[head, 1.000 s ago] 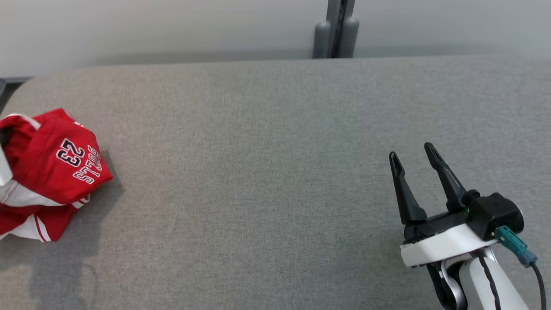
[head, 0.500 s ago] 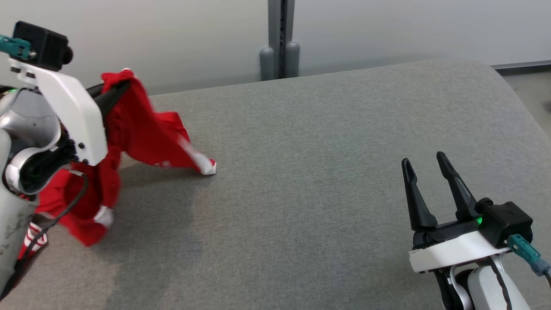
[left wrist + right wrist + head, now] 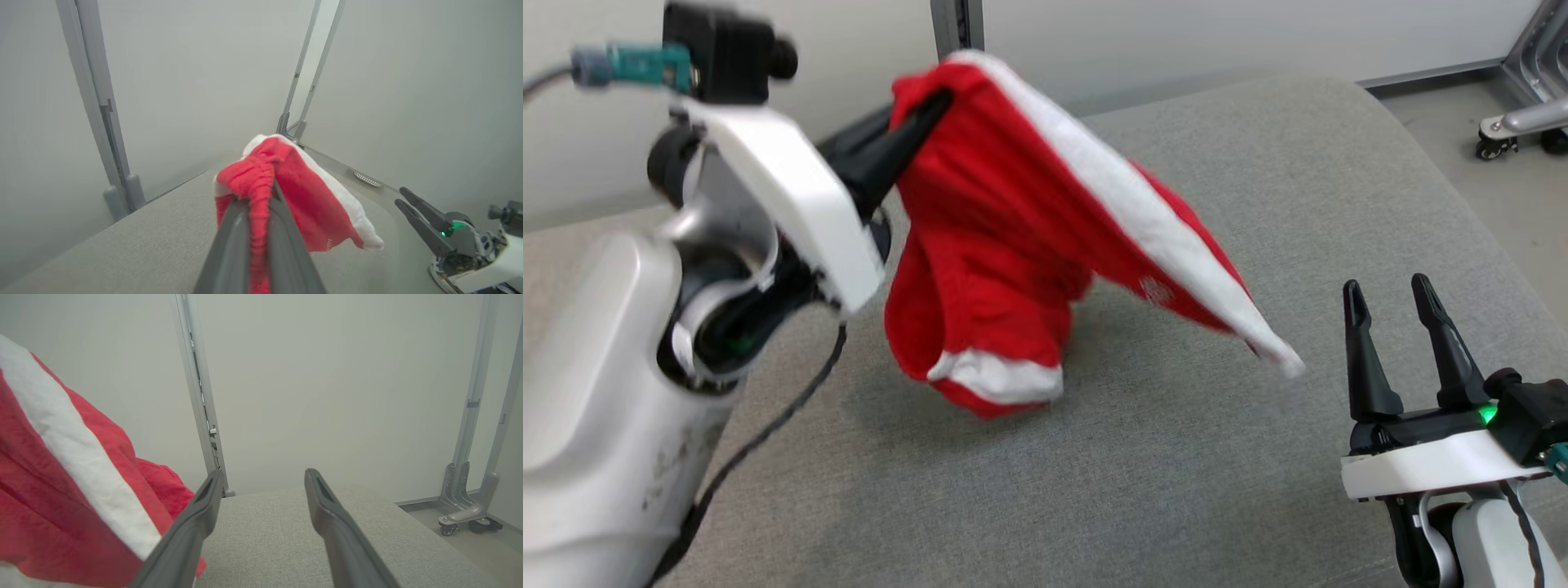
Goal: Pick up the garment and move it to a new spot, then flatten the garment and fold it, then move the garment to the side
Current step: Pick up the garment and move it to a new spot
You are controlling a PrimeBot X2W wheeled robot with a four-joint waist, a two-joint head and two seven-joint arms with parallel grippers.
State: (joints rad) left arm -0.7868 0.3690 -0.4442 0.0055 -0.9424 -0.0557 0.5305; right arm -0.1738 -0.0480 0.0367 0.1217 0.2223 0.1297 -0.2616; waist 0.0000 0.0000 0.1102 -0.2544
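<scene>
Up at 10 o'clock of the head view, the left claw (image 3: 935, 102) is shut tight on the top of the red and white garment (image 3: 1005, 220); the garment hangs from it above the grey desk (image 3: 1176, 457), near the middle of the view; one long side with a white stripe runs out toward 4 o'clock; its white tip is in the air, near the right claw (image 3: 1387, 284) but apart from it; the low end, with a white band, is toward 6 o'clock, close to the desk, and I cannot tell if it touches; the right claw is at 4 o'clock, wide open with nothing in it, fingers pointing to 12 o'clock; in the left wrist view the left claw (image 3: 257, 196) pinches a bunch of the garment (image 3: 310, 204) between its two fingers, and the right claw (image 3: 399, 196) is at 4 o'clock; in the right wrist view the garment (image 3: 61, 477) is at 8 o'clock, just beside one finger of the open right claw (image 3: 264, 473); a black cable (image 3: 768, 433) hangs under the left arm; a metal foot (image 3: 1515, 122) with a wheel is on the floor at 2 o'clock of the head view
</scene>
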